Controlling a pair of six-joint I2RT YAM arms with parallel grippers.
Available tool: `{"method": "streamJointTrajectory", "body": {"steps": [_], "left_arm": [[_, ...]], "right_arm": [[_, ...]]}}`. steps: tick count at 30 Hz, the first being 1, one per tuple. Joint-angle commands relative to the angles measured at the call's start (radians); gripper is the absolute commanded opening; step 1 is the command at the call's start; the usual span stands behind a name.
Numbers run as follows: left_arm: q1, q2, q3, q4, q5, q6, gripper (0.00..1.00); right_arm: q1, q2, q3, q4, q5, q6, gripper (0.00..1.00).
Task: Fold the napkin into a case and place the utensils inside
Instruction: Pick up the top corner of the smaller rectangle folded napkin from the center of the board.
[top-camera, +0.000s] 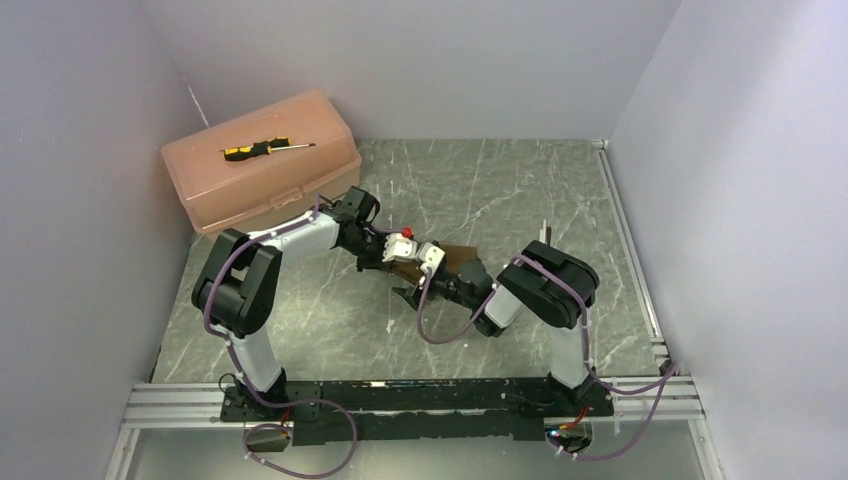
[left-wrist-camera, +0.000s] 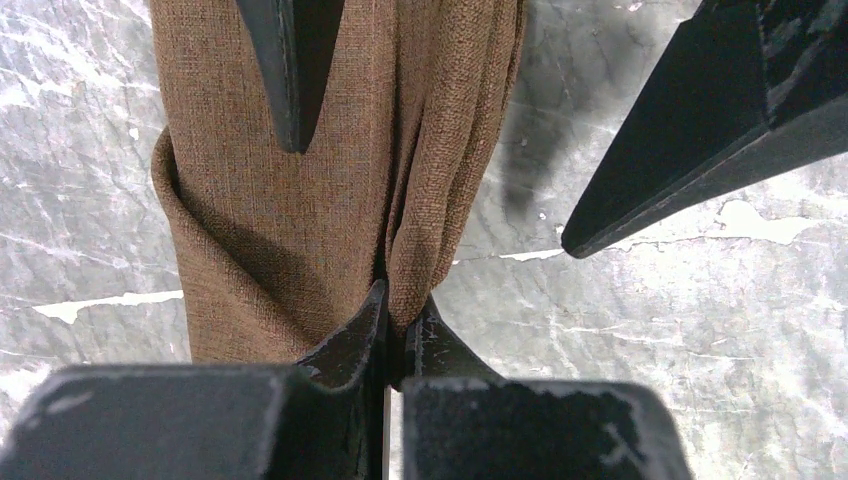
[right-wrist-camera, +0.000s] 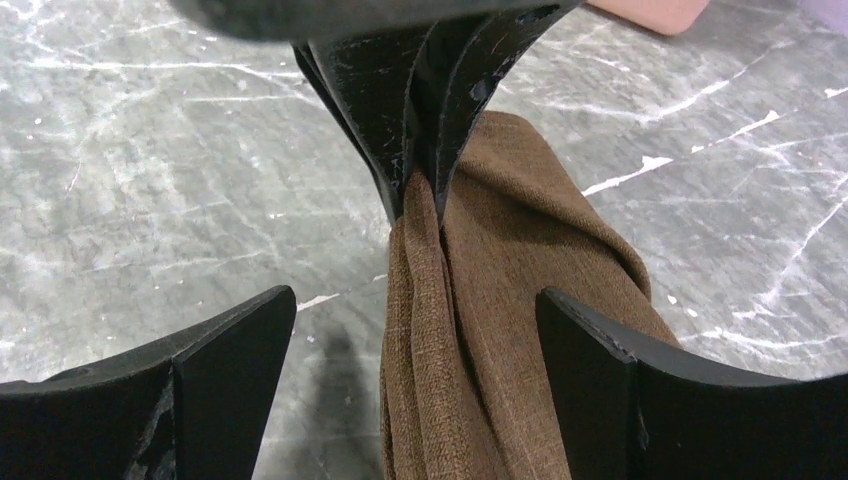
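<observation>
The brown napkin (left-wrist-camera: 290, 230) lies on the marble table, with one edge gathered up into a fold. My left gripper (left-wrist-camera: 403, 300) is shut on its edge, with cloth pinched between the fingertips. My right gripper (right-wrist-camera: 415, 295) is open, and its two fingers (right-wrist-camera: 230, 370) straddle the napkin (right-wrist-camera: 500, 300) without touching it. In the top view both grippers meet at the table's middle, the left (top-camera: 408, 266) above the right (top-camera: 410, 293), with the napkin (top-camera: 460, 257) between them. A thin silvery piece (top-camera: 545, 231), perhaps a utensil, lies beyond the right arm; other utensils are out of view.
A pink box (top-camera: 300, 180) stands at the back left with a yellow-and-black screwdriver (top-camera: 265, 149) on its lid. A metal rail (top-camera: 630, 260) runs along the table's right edge. Walls close in on the left, back and right.
</observation>
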Motion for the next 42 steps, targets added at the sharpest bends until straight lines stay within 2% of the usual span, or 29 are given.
{"method": "streamJointTrajectory", "body": {"steps": [1,5,8,15,24,29,37,42], "left_arm": [[-0.005,-0.024,0.042,-0.019,0.064,0.01,0.03],[-0.007,-0.026,0.043,-0.03,0.067,0.014,0.03],[-0.007,-0.03,0.038,-0.035,0.063,0.017,0.03],[-0.007,-0.036,0.03,-0.038,0.059,0.025,0.03],[-0.008,-0.036,0.033,-0.034,0.067,0.022,0.03],[-0.009,-0.035,0.038,-0.042,0.071,0.025,0.03],[-0.008,-0.033,0.054,-0.048,0.076,0.0,0.03],[-0.009,-0.035,0.061,-0.045,0.064,-0.034,0.07]], "right_arm": [[-0.004,0.043,0.025,0.048,-0.002,0.013,0.93],[-0.004,0.068,0.06,0.027,0.034,0.005,0.9],[-0.01,0.081,0.036,0.087,0.057,0.024,0.9],[-0.025,0.085,-0.007,0.15,-0.013,0.069,0.91],[-0.027,0.086,0.058,0.041,-0.018,0.03,0.9],[-0.024,0.1,0.091,0.006,0.001,0.017,0.85],[-0.016,0.126,0.101,0.011,0.048,0.013,0.72],[-0.012,0.139,0.111,0.016,0.041,0.047,0.49]]}}
